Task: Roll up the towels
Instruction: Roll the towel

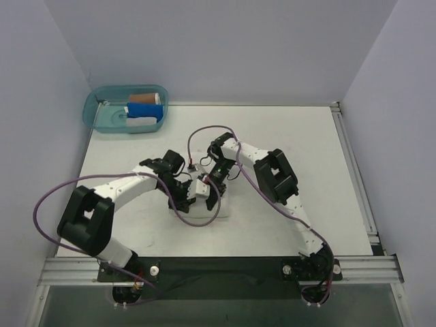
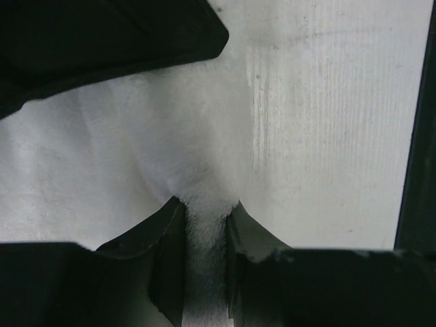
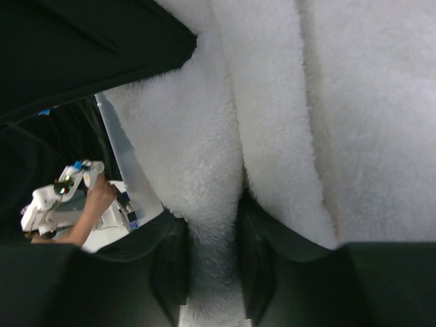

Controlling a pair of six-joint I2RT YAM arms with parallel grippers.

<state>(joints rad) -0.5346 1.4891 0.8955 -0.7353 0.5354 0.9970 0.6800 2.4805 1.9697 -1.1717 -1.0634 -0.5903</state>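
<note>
I am looking at the white towel (image 1: 199, 212), which is lying bunched near the middle of the table (image 1: 293, 136), mostly hidden under both wrists in the overhead view. The left gripper (image 1: 185, 197) is pinching a raised fold of it: in the left wrist view the cloth (image 2: 170, 150) is running down into the narrow gap between the two fingers (image 2: 167, 245), with bare tabletop beside it. The right gripper (image 1: 210, 194) is touching down just beside the left one, and its own camera is showing a thick ridge of terry (image 3: 272, 136) squeezed between nearly closed jaws. Well apart, at the far left corner, a teal bin (image 1: 95, 112) is holding a blue roll (image 1: 144, 109) and a brown roll (image 1: 144, 97).
</note>
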